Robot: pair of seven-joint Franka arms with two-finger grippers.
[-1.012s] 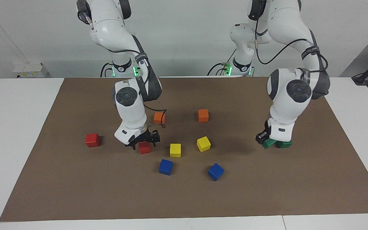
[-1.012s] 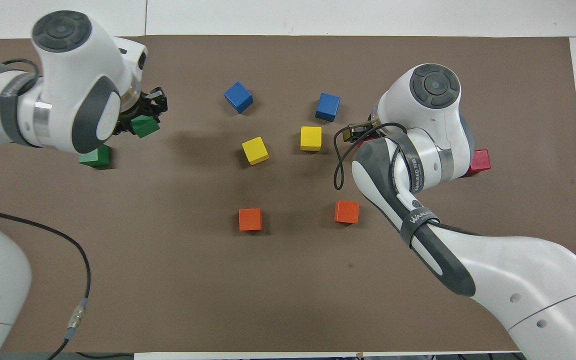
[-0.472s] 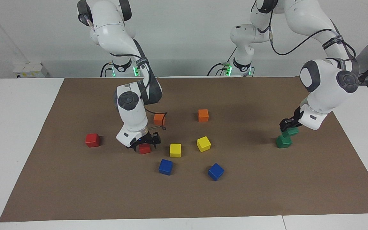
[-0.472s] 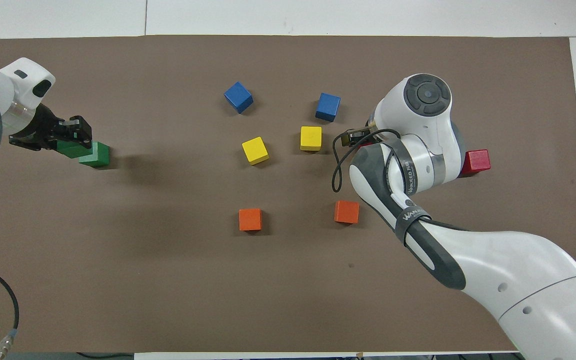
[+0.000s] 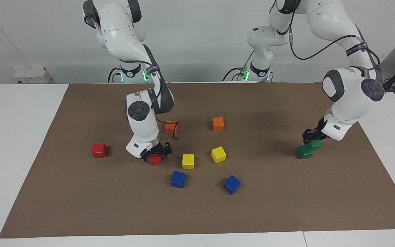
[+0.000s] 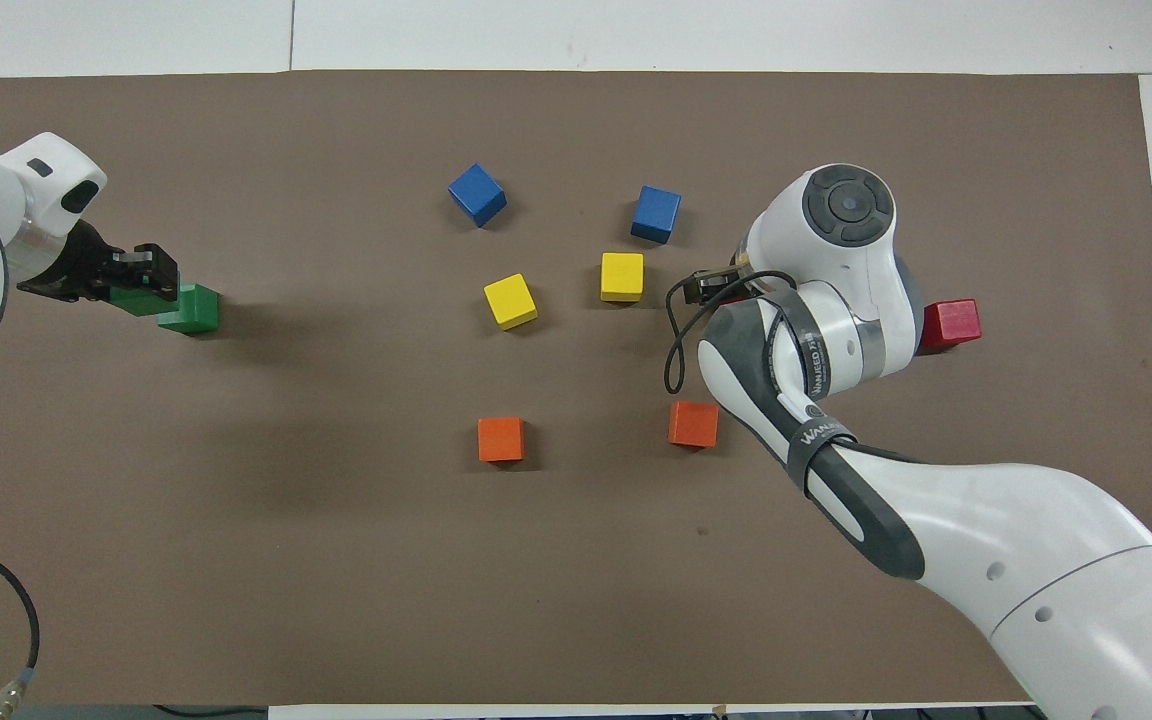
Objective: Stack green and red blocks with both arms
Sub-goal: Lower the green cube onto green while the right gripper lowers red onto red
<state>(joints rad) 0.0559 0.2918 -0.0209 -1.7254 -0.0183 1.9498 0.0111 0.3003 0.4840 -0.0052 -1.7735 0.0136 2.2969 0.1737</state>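
Green comes first: my left pincer is clamped on one green block, up in the air at the right edge of the facing view, over the second green block that lies on the brown mat. The carried block sits off to one side of the lower one, not squarely above it. If I let go like this, I judge it lands on an edge, tips and rolls off, perhaps knocking the lower block askew.

Toward the middle of that frame, my right pincer is down at the mat with its fingers apart on either side of a red block; I cannot tell whether they touch it. The block looks turned against my fingers, so closing could twist it or squeeze it out sideways. A yellow cube sits near, and a skidding red block could bump it.

The other red block waits well apart, nearer the frame's left edge, so a weak grip may drop the load on the way.
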